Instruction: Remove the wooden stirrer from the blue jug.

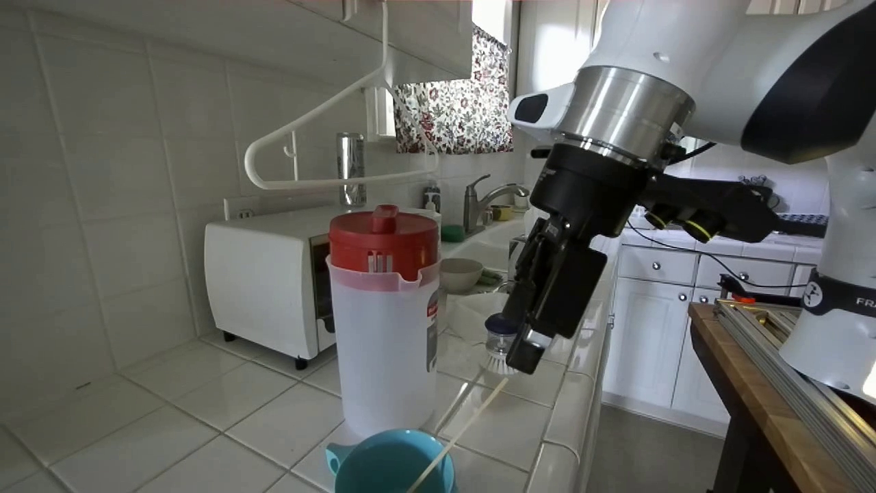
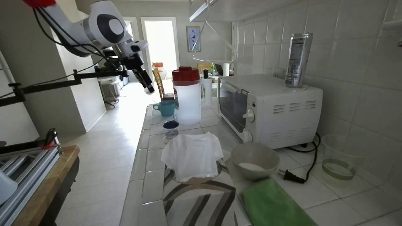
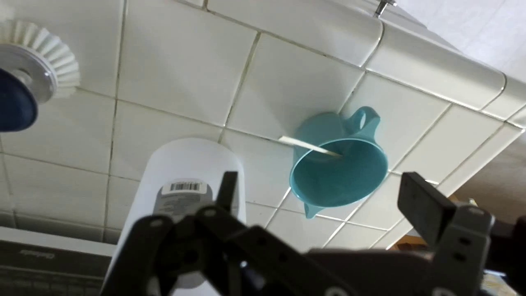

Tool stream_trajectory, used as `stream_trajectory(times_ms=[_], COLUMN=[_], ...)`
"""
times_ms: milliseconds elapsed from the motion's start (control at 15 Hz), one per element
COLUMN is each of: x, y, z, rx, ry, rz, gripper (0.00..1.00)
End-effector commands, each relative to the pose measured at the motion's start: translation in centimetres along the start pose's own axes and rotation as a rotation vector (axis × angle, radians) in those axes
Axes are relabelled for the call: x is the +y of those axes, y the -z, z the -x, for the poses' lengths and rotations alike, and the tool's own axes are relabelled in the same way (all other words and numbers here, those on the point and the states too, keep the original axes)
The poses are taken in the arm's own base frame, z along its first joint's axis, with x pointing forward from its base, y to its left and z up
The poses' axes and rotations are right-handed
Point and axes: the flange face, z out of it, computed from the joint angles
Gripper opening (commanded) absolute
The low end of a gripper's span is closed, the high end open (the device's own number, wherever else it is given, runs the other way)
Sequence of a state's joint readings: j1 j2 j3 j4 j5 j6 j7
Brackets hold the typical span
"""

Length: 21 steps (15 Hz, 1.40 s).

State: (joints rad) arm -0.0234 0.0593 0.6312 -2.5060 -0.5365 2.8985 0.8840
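The blue jug (image 1: 390, 460) is a teal cup standing upright on the tiled counter; it also shows in an exterior view (image 2: 167, 108) and the wrist view (image 3: 341, 176). The wooden stirrer (image 1: 464, 430) leans in it, its upper end sticking out past the rim; it shows in the wrist view (image 3: 309, 146) too. In the other exterior picture the stirrer is hard to make out. My gripper (image 3: 322, 191) is open and empty, its fingers wide apart, above the jug and touching nothing. It shows in both exterior views (image 1: 530, 350) (image 2: 149, 89), tilted downward.
The tall red-lidded pitcher (image 1: 387, 342) stands close beside the jug. A dish brush (image 1: 501, 339) lies on the counter nearby. A white toaster oven (image 2: 270, 110) stands by the wall. A hanger (image 1: 342, 181) hangs above. The counter edge (image 3: 431, 70) runs near the jug.
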Motion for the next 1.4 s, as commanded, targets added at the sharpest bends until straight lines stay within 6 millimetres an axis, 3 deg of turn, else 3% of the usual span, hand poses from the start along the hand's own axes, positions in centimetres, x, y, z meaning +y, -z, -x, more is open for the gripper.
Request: stream_trajectory(times_ms=[0, 733, 1333], x=[0.0, -0.3, -1.7], y=[-1.4, -4.4, -7.1], z=[0.0, -0.2, -0.6], rx=[-0.013, -0.004, 0.013], ry=[-0.038, -0.088, -0.200], rz=[-0.019, -0.021, 0.024], gripper=[1.00, 1.00, 1.00])
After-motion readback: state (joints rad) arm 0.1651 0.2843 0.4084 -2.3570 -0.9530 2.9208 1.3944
